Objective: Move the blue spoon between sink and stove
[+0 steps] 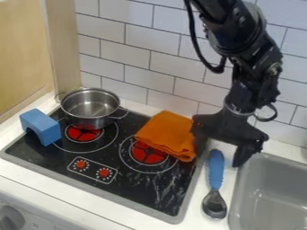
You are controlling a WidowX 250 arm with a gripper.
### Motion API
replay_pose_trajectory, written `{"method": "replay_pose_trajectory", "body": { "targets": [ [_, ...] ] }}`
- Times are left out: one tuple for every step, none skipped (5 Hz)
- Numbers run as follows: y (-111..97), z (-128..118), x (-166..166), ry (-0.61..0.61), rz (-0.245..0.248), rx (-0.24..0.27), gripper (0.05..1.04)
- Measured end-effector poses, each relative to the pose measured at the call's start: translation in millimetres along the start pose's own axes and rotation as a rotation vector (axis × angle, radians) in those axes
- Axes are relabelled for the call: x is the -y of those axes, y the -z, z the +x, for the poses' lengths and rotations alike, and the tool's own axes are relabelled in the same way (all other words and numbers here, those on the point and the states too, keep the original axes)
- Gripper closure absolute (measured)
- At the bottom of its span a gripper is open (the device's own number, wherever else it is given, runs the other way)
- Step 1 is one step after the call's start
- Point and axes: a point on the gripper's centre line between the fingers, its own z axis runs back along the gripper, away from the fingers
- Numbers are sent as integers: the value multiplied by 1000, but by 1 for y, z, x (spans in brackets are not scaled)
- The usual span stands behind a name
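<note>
Your gripper [219, 158] is spread wide, nothing between the pads. Fingers [243, 155] straddle the wall-side end of the handle as you see it; can't tell how high above it they sit.

Blue spoon [216, 170] lies on the strip of counter [193, 213] between stove [123, 199] and sink [269, 191], handle toward the wall, bowl toward the camera. That matches the goal, so I read this as the place step done, retreat left.

Next: don't close. Go straight up first, fingers spread, then back off. If you want it better centred, regrip mid-handle and nudge only; doesn't look needed.

Edges: the strip is narrow. Bowl sits just beside the sink rim, handle runs near the stove's metal border. A sideways bump could tip the spoon into the basin or ride it up on the stove edge. Your stove-side finger is right by the orange cloth [165, 134]; swing that way low and you'll likely drag it. Tiled wall [168, 74] is close behind the wrist, so no pushing back before you have height.

Room: best way out is up, then over the basin or toward the camera. Pot [90, 109] and blue block [41, 127] are well off on the far side of the stove, no factor unless you sweep low across.
</note>
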Motion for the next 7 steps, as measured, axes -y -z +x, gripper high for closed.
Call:
{"method": "replay_pose_trajectory", "body": {
  "targets": [
    [1, 0, -2, -16, 7, 0, 77],
    [0, 1, -2, -24, 9, 6, 85],
    [-16, 6, -6, -37, -1, 53, 85],
    [-35, 14, -9, -60, -15, 111, 85],
    [-59, 15, -15, -93, -43, 146, 85],
    [-81, 16, -22, -126, -69, 196, 85],
    [-83, 17, -23, -135, -70, 199, 85]
  ]
}}
